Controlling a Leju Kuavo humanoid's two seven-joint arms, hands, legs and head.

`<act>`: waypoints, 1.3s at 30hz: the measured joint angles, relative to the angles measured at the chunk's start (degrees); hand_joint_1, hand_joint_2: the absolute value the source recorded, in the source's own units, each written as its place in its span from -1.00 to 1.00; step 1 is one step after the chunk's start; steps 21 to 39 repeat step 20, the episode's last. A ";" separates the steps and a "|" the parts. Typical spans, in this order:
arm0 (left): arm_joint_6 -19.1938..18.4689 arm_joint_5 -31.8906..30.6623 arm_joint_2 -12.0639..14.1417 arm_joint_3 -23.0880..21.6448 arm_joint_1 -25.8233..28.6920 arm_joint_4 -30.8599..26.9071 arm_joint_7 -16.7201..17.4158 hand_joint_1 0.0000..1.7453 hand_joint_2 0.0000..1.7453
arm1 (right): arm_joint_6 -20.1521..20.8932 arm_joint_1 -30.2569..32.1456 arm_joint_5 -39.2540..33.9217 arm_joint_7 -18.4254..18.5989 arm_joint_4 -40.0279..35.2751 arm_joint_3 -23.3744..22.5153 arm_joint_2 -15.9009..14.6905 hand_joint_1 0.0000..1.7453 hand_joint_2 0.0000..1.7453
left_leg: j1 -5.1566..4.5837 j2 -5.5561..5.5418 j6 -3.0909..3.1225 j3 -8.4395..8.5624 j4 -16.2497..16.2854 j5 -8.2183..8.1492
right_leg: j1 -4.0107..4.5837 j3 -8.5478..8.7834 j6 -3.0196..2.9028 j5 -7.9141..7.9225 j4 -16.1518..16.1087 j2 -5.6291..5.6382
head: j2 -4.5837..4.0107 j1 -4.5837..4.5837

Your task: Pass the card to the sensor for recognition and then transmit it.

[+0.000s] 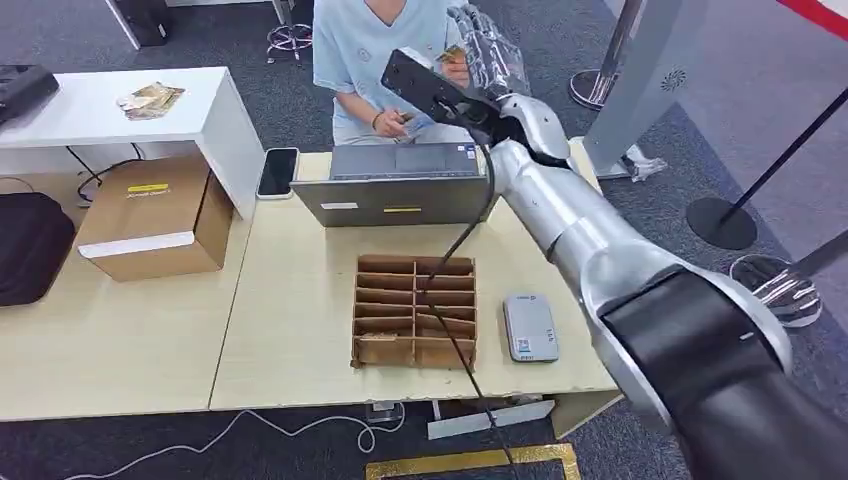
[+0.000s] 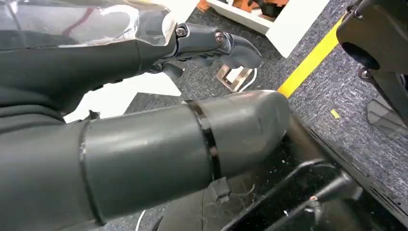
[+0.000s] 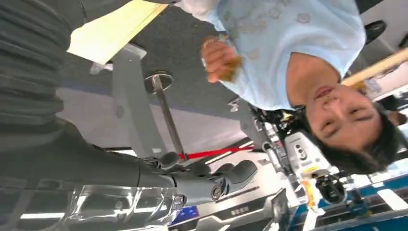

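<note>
Nearest you, the surface [image 1: 300, 340] ended at its front edge just short of the cardboard divider box [image 1: 414, 311], which stood near the middle. The grey sensor [image 1: 530, 327] lay flat just beside the box, on the side toward the right arm, apart from it and close to that front edge. Bare wood stretched from the box to the brown carton [image 1: 152, 215] at the far left. Beyond the box sat the laptop [image 1: 402, 183], with a phone [image 1: 278, 172] just beside it.

Past the laptop your right hand [image 1: 485, 45] was raised over the far edge toward the seated person [image 1: 375, 50]. A card [image 1: 451, 53] showed between it and the person's hand in the head view; whose grip it was in I could not tell. The right wrist view gave you what the head view did not: the person's hand [image 3: 219, 58] holding something tan, apart from your fingers [image 3: 226, 174], which lay extended and slightly apart around nothing.

The left hand [image 2: 211, 43] showed in its wrist view over carpet, fingers straight and holding nothing.
</note>
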 joint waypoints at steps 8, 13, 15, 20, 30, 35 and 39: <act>0.02 -1.71 -0.04 0.00 -0.15 0.00 -0.15 -1.00 -1.00 | 7.03 5.48 -12.54 -19.15 -8.08 -5.06 -6.37 -1.00 1.00 | 0.00 -0.02 0.01 0.07 0.05 -0.01 | 0.01 0.03 0.00 0.00 -0.08 -0.03 | 0.00 -0.02; 1.46 -3.58 -0.02 -0.02 -0.16 -0.04 -0.89 -1.00 -1.00 | 21.14 22.27 -35.05 -27.42 -28.33 -11.78 -13.52 -1.00 1.00 | 0.03 -0.26 0.06 0.11 0.06 -0.06 | 0.05 0.17 0.04 -0.03 -0.19 -0.23 | 0.00 0.02; 3.19 -4.59 0.00 -0.15 -0.19 -0.04 -1.51 -1.00 -1.00 | 28.04 29.47 -43.87 -29.50 -35.49 -14.24 -16.01 -1.00 1.00 | 0.03 -0.28 0.11 0.09 0.05 -0.11 | 0.05 0.20 0.05 -0.04 -0.23 -0.26 | 0.00 -0.02; 9.02 -9.06 -0.04 -1.83 -0.62 -0.04 -1.79 -1.00 -1.00 | 36.78 47.64 -52.26 -35.09 -52.23 -20.56 -19.10 -1.00 1.00 | 0.03 -0.19 0.16 0.05 0.02 -0.27 | 0.06 0.16 0.05 -0.09 -0.25 -0.21 | 0.00 -0.02; 9.02 -9.06 -0.04 -1.83 -0.62 -0.04 -1.79 -1.00 -1.00 | 36.78 47.64 -52.26 -35.09 -52.23 -20.56 -19.10 -1.00 1.00 | 0.03 -0.19 0.16 0.05 0.02 -0.27 | 0.06 0.16 0.05 -0.09 -0.25 -0.21 | 0.00 -0.02; 9.02 -9.06 -0.04 -1.83 -0.62 -0.04 -1.79 -1.00 -1.00 | 36.78 47.64 -52.26 -35.09 -52.23 -20.56 -19.10 -1.00 1.00 | 0.03 -0.19 0.16 0.05 0.02 -0.27 | 0.06 0.16 0.05 -0.09 -0.25 -0.21 | 0.00 -0.02; 9.02 -9.06 -0.04 -1.83 -0.62 -0.04 -1.79 -1.00 -1.00 | 36.78 47.64 -52.26 -35.09 -52.23 -20.56 -19.10 -1.00 1.00 | 0.03 -0.19 0.16 0.05 0.02 -0.27 | 0.06 0.16 0.05 -0.09 -0.25 -0.21 | 0.00 -0.02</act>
